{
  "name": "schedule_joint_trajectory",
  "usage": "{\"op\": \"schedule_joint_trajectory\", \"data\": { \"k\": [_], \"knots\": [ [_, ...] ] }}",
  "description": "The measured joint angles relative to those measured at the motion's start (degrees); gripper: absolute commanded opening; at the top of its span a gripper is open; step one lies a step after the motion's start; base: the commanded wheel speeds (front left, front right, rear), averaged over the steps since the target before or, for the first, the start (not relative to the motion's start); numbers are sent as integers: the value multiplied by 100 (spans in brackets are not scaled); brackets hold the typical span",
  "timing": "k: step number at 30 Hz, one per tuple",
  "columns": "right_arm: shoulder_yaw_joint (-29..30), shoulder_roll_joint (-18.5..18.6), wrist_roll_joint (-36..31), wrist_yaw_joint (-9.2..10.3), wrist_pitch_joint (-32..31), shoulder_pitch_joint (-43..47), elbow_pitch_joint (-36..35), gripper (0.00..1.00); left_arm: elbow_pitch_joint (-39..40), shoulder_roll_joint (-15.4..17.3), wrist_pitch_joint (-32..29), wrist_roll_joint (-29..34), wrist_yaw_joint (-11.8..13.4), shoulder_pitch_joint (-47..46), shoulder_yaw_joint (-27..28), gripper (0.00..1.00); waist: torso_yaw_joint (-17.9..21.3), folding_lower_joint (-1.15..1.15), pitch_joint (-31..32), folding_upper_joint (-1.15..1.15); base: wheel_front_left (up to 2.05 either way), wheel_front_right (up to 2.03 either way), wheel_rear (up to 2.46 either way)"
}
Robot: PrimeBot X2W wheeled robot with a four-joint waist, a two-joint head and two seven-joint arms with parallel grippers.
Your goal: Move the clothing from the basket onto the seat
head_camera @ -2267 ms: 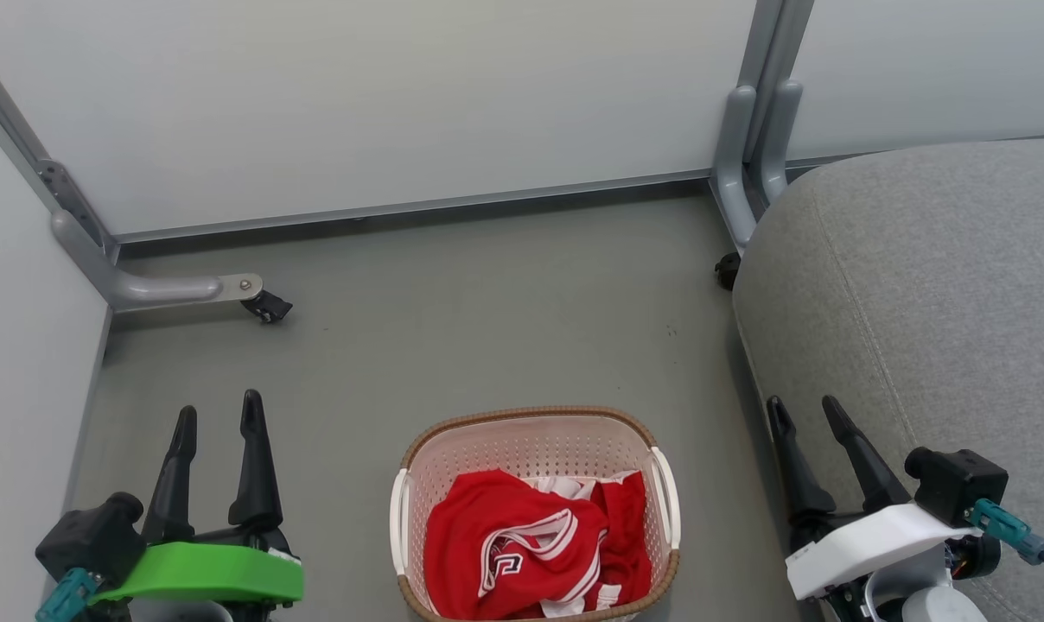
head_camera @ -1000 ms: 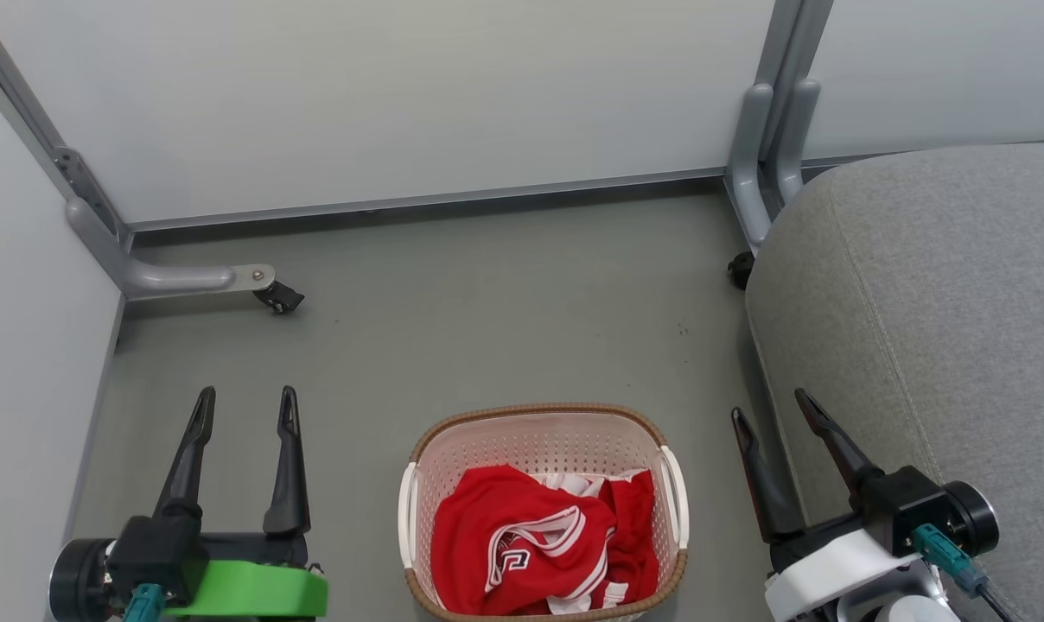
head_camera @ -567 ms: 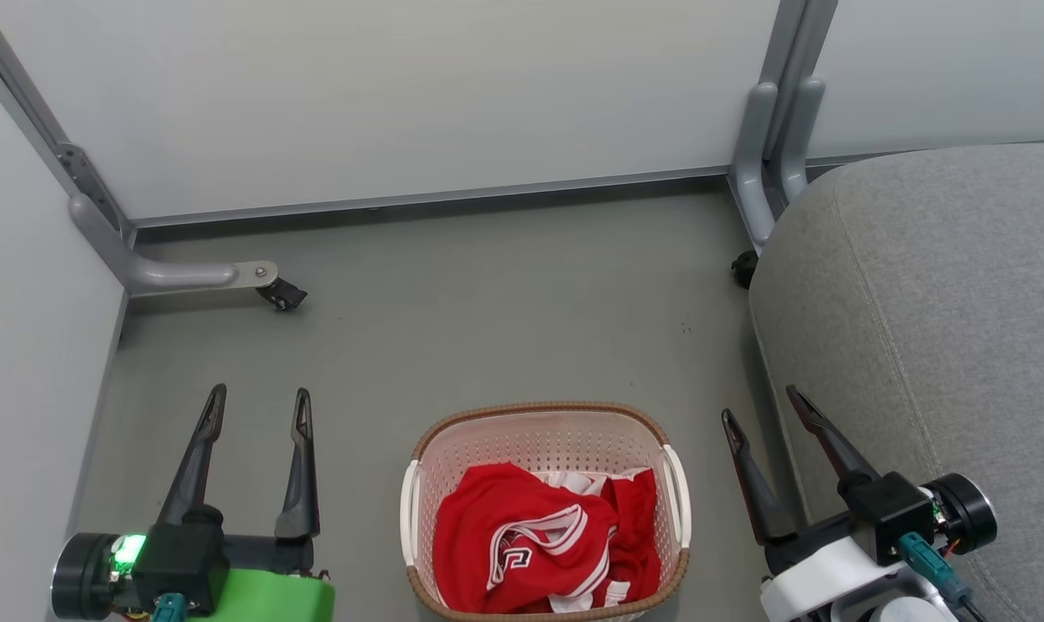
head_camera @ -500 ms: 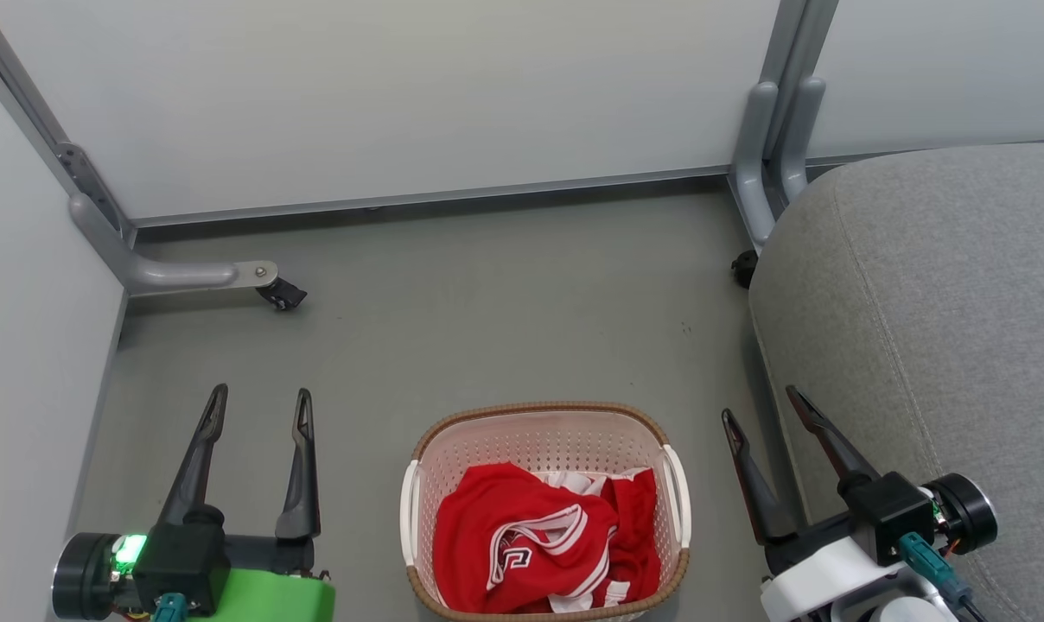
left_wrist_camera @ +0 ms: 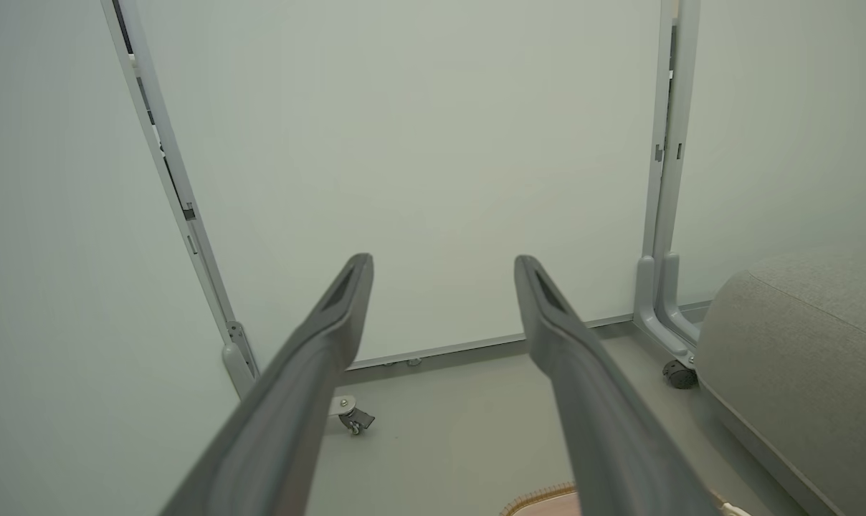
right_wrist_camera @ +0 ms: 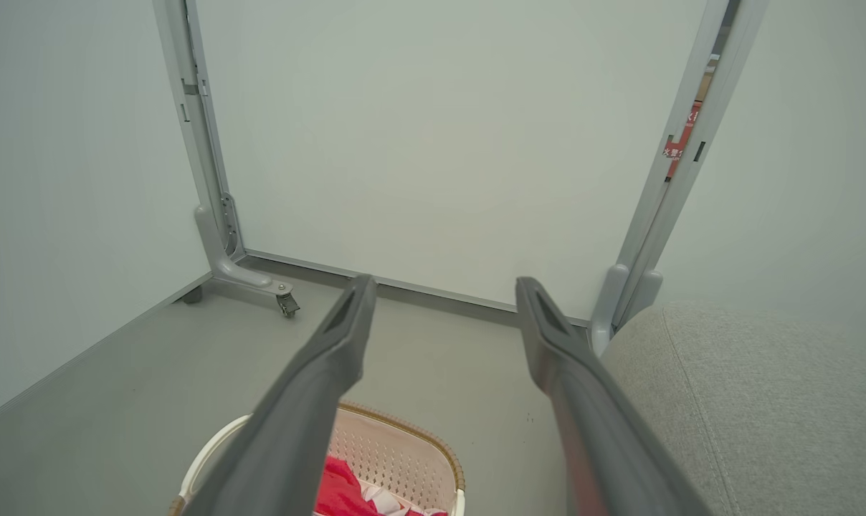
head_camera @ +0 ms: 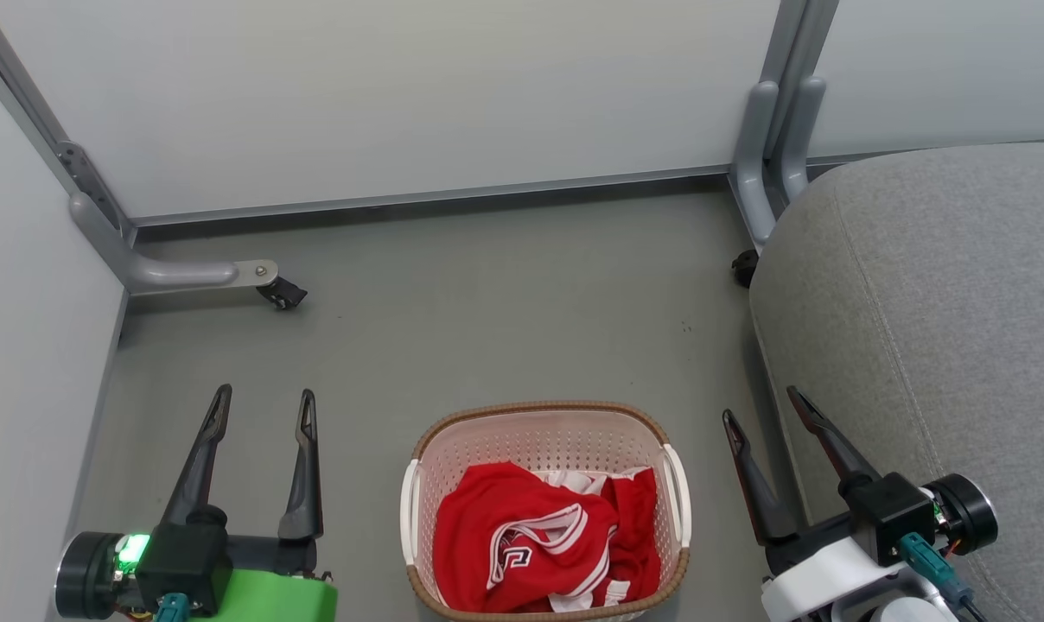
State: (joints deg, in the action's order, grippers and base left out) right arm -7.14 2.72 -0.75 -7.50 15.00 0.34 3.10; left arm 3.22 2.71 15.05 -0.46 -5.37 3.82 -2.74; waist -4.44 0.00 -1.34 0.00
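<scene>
With my left gripper [head_camera: 265, 393] and right gripper [head_camera: 760, 403] spread empty, I'd pinch the clothing's [head_camera: 522, 536] top fold, clear of the basket [head_camera: 539, 408].

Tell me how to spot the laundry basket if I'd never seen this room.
Start at the big grey seat on the right of the head view. On the floor to its left stands the basket, cream perforated plastic with a brown woven-look rim. It alone holds red clothing.
</scene>
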Motion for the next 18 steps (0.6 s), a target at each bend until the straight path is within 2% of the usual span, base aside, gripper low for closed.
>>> {"op": "schedule_joint_trajectory", "data": {
  "k": [8, 18],
  "knots": [
    [24, 1, 26, 0, 0, -24, 5, 100, -18, 0, 9, -45, -27, -15, -42, 100, 18, 0, -140, 0, 0, 0, 0],
    [305, -1, -63, 0, 0, -654, -170, 100, -88, 2, 10, -200, -168, -720, -294, 100, -75, 0, -864, 0, 0, 0, 0]
  ]
}}
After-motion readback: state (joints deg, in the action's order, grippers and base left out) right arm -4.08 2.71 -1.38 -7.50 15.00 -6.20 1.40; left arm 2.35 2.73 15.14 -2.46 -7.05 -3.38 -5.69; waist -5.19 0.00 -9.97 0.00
